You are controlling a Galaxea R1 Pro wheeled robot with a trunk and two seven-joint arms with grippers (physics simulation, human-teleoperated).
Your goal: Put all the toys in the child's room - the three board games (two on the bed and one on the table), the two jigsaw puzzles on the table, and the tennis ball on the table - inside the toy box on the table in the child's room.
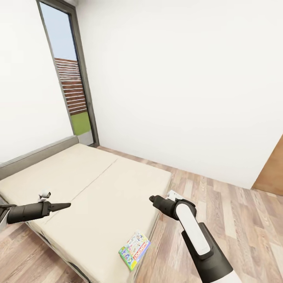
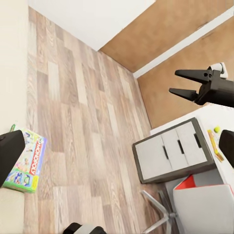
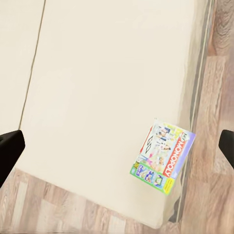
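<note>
1 board game [image 1: 135, 250] at bed [image 1: 90, 184] corner

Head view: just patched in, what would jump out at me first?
The big beige bed takes up the lower left, with one colourful board game lying flat near its front corner by the wood floor. Both arms reach out over it: the left claw above the mattress, the right claw near the bed's edge, neither holding anything.

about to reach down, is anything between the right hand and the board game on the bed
Nothing visible does. The board game lies alone near the corner of the bed, with bare mattress around it, and the open right hand hangs above.
</note>
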